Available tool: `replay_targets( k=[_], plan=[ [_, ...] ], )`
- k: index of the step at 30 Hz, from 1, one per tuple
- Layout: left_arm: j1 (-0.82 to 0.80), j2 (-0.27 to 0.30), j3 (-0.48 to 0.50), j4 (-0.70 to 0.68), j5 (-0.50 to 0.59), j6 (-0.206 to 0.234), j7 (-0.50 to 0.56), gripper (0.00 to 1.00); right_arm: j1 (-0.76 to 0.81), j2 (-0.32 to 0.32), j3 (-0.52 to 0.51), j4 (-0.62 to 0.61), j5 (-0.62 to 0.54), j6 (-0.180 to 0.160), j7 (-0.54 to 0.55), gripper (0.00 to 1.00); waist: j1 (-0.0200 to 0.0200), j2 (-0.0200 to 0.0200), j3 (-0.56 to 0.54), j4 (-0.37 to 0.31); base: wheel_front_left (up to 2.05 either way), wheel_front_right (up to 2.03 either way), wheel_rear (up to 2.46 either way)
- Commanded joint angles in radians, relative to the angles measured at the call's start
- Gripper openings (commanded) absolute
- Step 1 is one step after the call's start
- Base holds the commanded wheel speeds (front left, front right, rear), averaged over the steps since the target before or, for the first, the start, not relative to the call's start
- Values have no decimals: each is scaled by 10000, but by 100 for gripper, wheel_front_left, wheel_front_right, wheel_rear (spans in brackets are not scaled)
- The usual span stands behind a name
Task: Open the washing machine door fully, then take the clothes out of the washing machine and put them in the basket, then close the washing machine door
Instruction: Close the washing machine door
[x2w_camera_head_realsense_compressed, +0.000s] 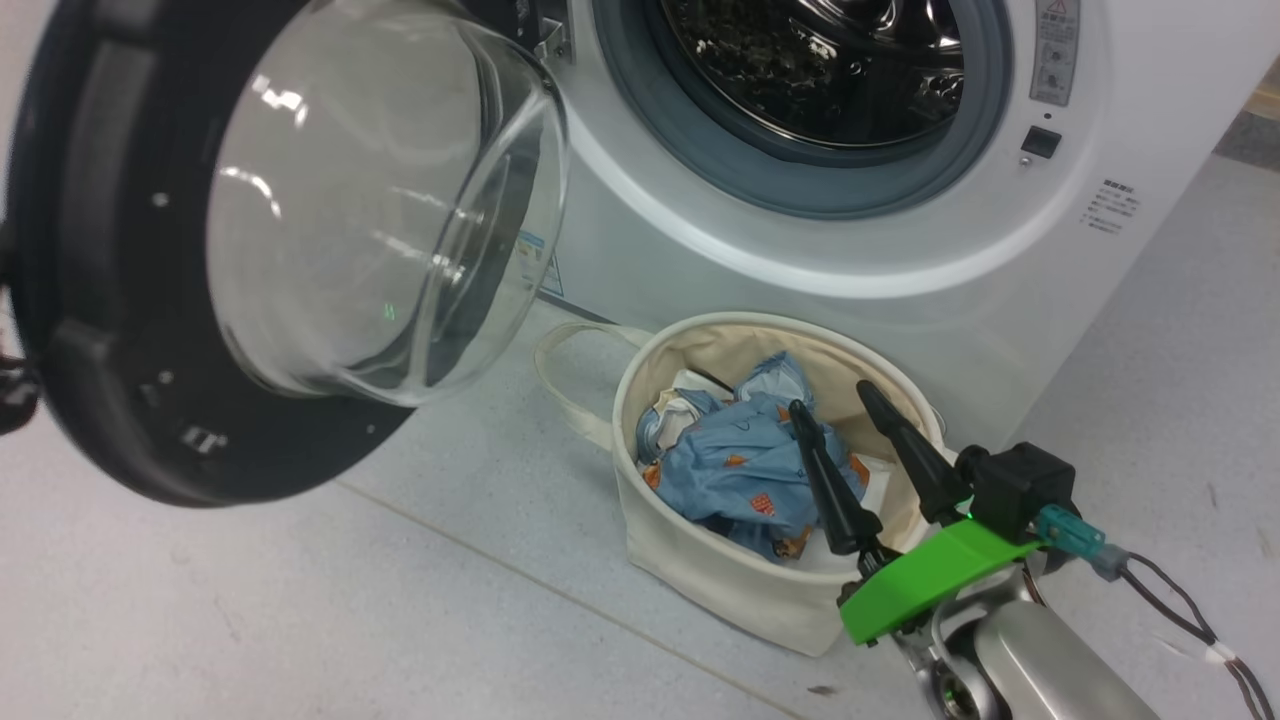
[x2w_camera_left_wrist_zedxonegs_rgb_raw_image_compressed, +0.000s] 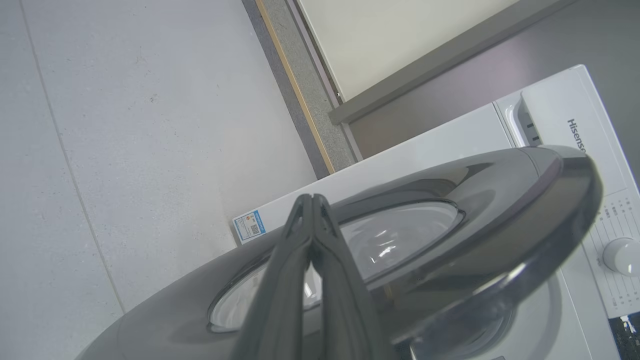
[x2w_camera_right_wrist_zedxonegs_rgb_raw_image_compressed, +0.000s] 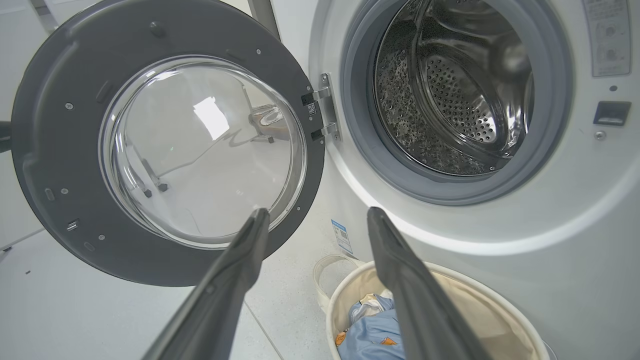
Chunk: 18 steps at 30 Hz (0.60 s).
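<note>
1. the clothes (x2w_camera_head_realsense_compressed: 730, 460) lie bunched in the basket (x2w_camera_head_realsense_compressed: 700, 570), which sits on the floor (x2w_camera_head_realsense_compressed: 300, 600) just in front of the washing machine (x2w_camera_head_realsense_compressed: 700, 250), below its opening; the steel drum (x2w_camera_head_realsense_compressed: 820, 70) looks empty.
2. the washing machine door (x2w_camera_head_realsense_compressed: 100, 400) hangs wide on its hinge (x2w_camera_right_wrist_zedxonegs_rgb_raw_image_compressed: 325, 110); closing it appears to be the step in hand.
3. the left gripper (x2w_camera_left_wrist_zedxonegs_rgb_raw_image_compressed: 312, 197), fingers pressed together on nothing, lies along the door's outer face; contact is unclear. the next move likely calls for a steady push toward the latch side.
4. the right gripper (x2w_camera_head_realsense_compressed: 832, 397) hovers over the basket, jaws spread wide and empty.
5. bare floor lies open left of the basket; the door's lower rim looks set to sweep above the basket's loop handle, away from the right gripper.
</note>
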Motion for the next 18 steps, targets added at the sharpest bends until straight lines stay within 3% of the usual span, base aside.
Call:
replay_targets(
  k=[1, 6, 11, 18],
  plan=[
    [-248, 374, -235, -293, 168, -156, 458, 0, -125, 43, 37, -292, -104, 73, -10, 100, 0, 0, -68, 50, 0, 0, 0],
    [66, 156, -807, -756, 360, -378, 1072, 0, -77, 115, 34, -275, -79, 73, -71, 100, 0, 0, -191, 99, 0, 0, 0],
    [829, -119, -1220, -2266, 282, -554, 1742, 0, -18, 224, 48, -222, -37, 73, -165, 100, 0, 0, -280, 11, 0, 0, 0],
    [2621, -871, -1403, -5553, 6, -146, 1962, 0, 84, 377, 39, -48, 3, 73, -313, 100, 0, 0, -379, -465, 0, 0, 0]
  ],
)
